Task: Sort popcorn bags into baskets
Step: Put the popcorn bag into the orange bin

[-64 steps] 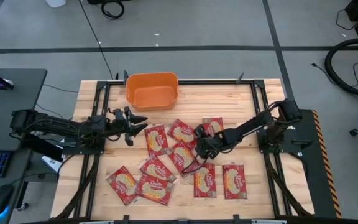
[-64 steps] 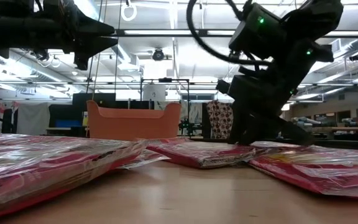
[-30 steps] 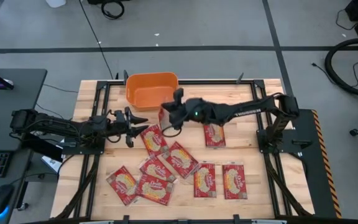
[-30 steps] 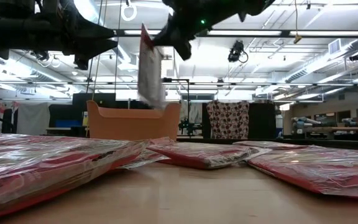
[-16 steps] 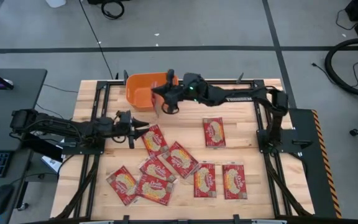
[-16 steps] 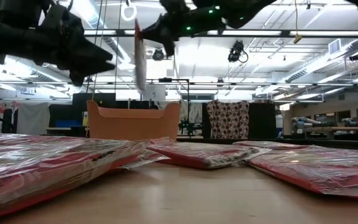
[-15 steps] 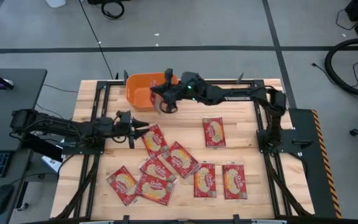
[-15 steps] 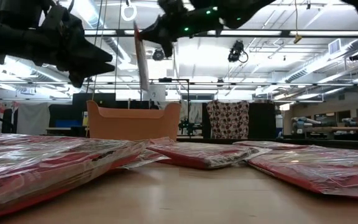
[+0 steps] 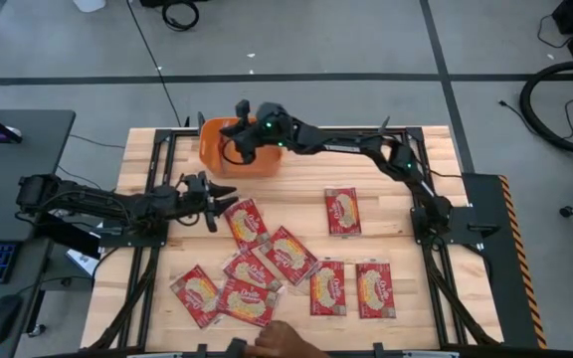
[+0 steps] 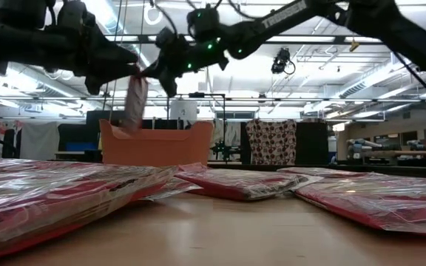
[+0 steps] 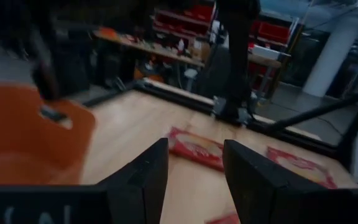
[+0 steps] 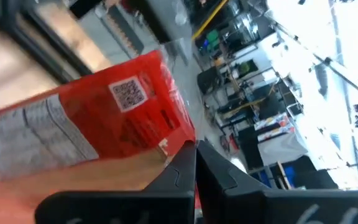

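My right gripper (image 10: pixel 148 72) reaches over the orange basket (image 9: pixel 259 157) at the table's far edge, shut on a red popcorn bag (image 10: pixel 133 101). The bag hangs over the basket's left end, and its printed back shows in the right wrist view (image 12: pixel 98 124). My left gripper (image 9: pixel 223 188) is open and empty, level above the table's left side, just left of the nearest bag (image 9: pixel 246 223). Several more red bags (image 9: pixel 283 255) lie flat on the table. My right gripper pinches the bag's upper edge (image 12: pixel 164 147) between its two shut fingers. The fingers come at it from the table's right side, slanting down. The bag hangs tilted below them, lifted clear of the table, with its lower end (image 10: pixel 128 125) at about the height of the basket's rim.
Three bags (image 9: pixel 342 211) (image 9: pixel 373 287) lie apart on the right half. A cluster of overlapping bags (image 9: pixel 235 295) lies at the near left. A person's hand (image 9: pixel 282 342) shows at the table's near edge. Bare wood lies to the right of the basket.
My right gripper has carried the bag, lifted clear, from the basket's right rim toward the table's far left, and now holds it over the basket's left end. The bag has sunk from well above the basket to about rim height and hangs more tilted.
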`<state>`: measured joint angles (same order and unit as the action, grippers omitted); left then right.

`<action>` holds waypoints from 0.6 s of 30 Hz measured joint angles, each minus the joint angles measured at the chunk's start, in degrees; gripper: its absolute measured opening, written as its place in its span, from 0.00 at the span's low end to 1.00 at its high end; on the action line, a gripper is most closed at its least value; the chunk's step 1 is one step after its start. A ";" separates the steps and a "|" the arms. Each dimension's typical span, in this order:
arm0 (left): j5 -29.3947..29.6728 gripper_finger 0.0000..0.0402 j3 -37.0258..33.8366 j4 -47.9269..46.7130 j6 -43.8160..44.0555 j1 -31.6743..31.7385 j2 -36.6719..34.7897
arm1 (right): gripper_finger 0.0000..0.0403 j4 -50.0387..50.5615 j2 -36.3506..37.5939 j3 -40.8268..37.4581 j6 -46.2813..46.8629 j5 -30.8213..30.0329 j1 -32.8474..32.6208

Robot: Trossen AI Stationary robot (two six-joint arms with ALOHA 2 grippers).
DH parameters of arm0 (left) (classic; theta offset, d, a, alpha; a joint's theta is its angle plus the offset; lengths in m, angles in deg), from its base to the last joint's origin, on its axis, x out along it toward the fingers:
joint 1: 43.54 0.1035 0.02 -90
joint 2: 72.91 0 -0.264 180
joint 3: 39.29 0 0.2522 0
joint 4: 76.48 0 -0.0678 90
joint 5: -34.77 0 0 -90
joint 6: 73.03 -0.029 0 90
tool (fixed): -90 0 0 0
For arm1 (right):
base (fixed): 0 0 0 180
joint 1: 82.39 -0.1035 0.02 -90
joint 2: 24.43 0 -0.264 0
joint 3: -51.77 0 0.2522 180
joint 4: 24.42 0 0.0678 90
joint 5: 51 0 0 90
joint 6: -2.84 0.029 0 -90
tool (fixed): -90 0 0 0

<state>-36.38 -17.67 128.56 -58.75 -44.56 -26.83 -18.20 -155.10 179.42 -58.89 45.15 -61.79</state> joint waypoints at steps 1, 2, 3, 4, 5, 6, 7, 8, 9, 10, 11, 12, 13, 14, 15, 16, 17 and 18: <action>0.27 0.39 0.00 0.57 -0.92 0.00 0.00 | 0.02 0.67 -0.66 0.89 -0.43 -1.07 0.26; 0.62 0.39 0.00 1.12 -1.54 0.06 0.01 | 0.02 1.33 -0.85 1.34 -0.83 -1.86 0.59; 0.90 0.39 0.00 1.72 -2.01 0.09 0.02 | 0.02 2.12 -0.73 1.38 -1.05 -1.94 0.94; 1.05 0.39 0.00 1.94 -2.42 0.11 0.00 | 0.02 1.90 -0.69 1.49 -1.01 -1.90 1.23; 1.20 0.39 0.00 1.79 -2.75 0.20 0.00 | 0.02 1.72 -0.54 1.55 -0.89 -1.65 1.55; 1.48 0.39 0.00 1.56 -3.05 0.22 0.02 | 0.02 1.77 -0.44 1.53 -0.54 -1.07 1.84; 1.92 0.39 0.00 1.64 -3.39 0.22 0.02 | 0.02 1.49 -0.39 1.54 -0.04 -0.32 2.15; 2.55 0.39 0.00 1.76 -3.54 0.22 0.00 | 0.02 1.46 -0.39 1.55 0.30 0.65 2.55; 3.45 0.39 0.00 1.83 -3.60 0.23 0.00 | 0.02 1.46 -0.39 1.55 0.52 1.69 2.95; 4.37 0.39 0.00 1.83 -3.63 0.24 0.00 | 0.02 1.48 -0.39 1.55 0.79 2.85 3.38; 5.23 0.39 0.00 1.83 -3.64 0.24 0.00 | 0.02 1.43 -0.39 1.55 1.20 4.07 3.83; 5.86 0.39 0.00 1.83 -3.68 0.25 0.00 | 0.02 1.23 -0.39 1.55 1.56 5.56 4.30; 6.35 0.39 0.00 1.83 -3.68 0.25 0.00 | 0.02 1.07 -0.39 1.55 1.71 7.30 4.76; 6.72 0.39 0.00 1.83 -3.69 0.25 0.00 | 0.02 0.81 -0.39 1.55 1.74 8.90 5.21; 6.84 0.39 0.00 1.82 -3.68 0.25 0.00 | 0.02 0.46 -0.39 1.55 1.75 10.04 5.59; 6.90 0.39 0.00 1.84 -3.67 0.24 0.00 | 0.02 -0.02 -0.39 1.53 1.77 10.91 5.91; 7.00 0.39 0.00 1.83 -3.67 0.25 0.00 | 0.02 -0.60 -0.39 1.53 1.76 11.56 6.16; 6.99 0.39 0.00 1.83 -3.67 0.26 0.00 | 0.02 -1.19 -0.39 1.53 1.71 12.03 6.35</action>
<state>-29.39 -17.67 130.40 -62.42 -44.30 -26.83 -19.40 -155.50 180.95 -57.18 57.18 -55.44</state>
